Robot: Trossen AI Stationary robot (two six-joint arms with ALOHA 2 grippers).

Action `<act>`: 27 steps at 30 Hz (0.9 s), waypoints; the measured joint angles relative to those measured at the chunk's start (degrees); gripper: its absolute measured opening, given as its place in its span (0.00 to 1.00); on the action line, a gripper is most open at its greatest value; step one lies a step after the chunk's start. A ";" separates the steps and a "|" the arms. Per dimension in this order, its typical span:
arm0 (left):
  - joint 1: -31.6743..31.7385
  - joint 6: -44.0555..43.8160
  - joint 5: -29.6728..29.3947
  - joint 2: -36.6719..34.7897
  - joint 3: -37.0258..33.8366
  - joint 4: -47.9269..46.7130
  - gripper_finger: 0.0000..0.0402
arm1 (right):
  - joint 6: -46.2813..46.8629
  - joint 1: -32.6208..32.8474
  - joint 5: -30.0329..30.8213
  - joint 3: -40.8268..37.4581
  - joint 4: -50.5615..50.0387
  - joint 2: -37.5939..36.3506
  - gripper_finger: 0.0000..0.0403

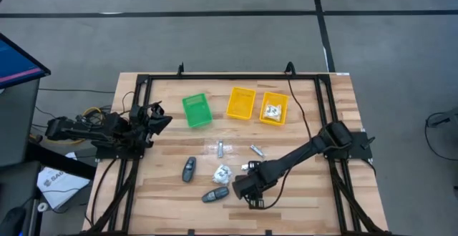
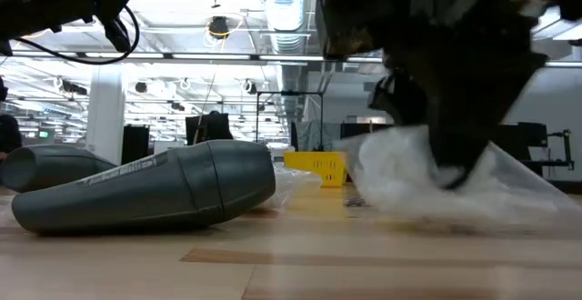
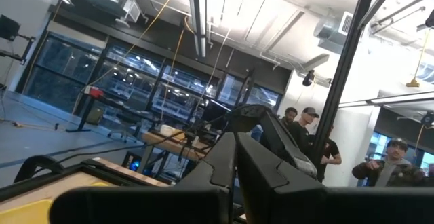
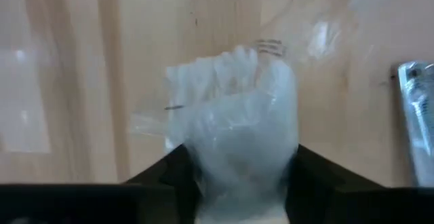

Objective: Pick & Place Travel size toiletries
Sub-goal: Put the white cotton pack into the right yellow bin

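Note:
My right gripper [image 1: 242, 190] stands low over the table's near middle, shut on a crinkly white packet [image 4: 234, 125], which also shows in the low view [image 2: 400, 177]. The arm hides that packet in the high view. Another white packet [image 1: 223, 172] lies on the table just left of the gripper. Two dark grey oval gadgets [image 1: 189, 169] [image 1: 215, 194] and two thin silver pieces [image 1: 220, 149] [image 1: 256, 150] lie flat on the wood. My left gripper [image 1: 161, 118] is shut and empty, raised at the table's left edge. My right gripper pinches the white packet's near end [image 4: 241, 176] between its two fingers [image 4: 312, 173], coming from above and pointing down. The rest of the packet spreads out past the fingers, crumpled. Its lower part [image 2: 509, 200] lies on the table.
A green bin [image 1: 196, 111] and two yellow bins [image 1: 241, 102] [image 1: 273, 108] stand in a row at the far middle; the right yellow one holds white packets. A black frame [image 1: 143, 79] runs along the table's sides. People stand in the room beyond.

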 joint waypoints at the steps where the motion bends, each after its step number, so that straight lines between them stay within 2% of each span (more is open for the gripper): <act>1: -0.01 0.00 0.00 0.00 0.00 -0.02 0.02 | -0.28 0.00 0.00 0.00 -0.10 -0.62 0.30; 6: -0.02 0.20 0.00 0.00 0.00 -0.01 0.02 | -1.72 -0.53 -0.04 0.00 -0.35 -3.69 0.13; 10: -0.01 0.28 0.00 0.00 0.00 -0.01 0.02 | -1.97 -1.85 0.02 0.00 -1.34 -7.31 0.05; 13: -0.02 0.33 -0.01 0.00 0.00 0.00 0.02 | -2.60 -3.47 0.02 0.00 -2.11 -10.26 0.05; 19: -0.02 0.44 -0.02 0.00 0.00 0.02 0.02 | -3.21 -8.28 0.54 0.00 -4.92 -16.50 0.13; 23: 0.00 1.24 -0.04 0.00 0.00 0.02 0.02 | -6.39 -12.59 4.17 0.02 -9.24 -21.19 0.11; 27: 0.00 1.53 -0.07 0.00 0.00 0.05 0.02 | -11.51 -18.54 10.40 0.02 -14.41 -25.75 0.06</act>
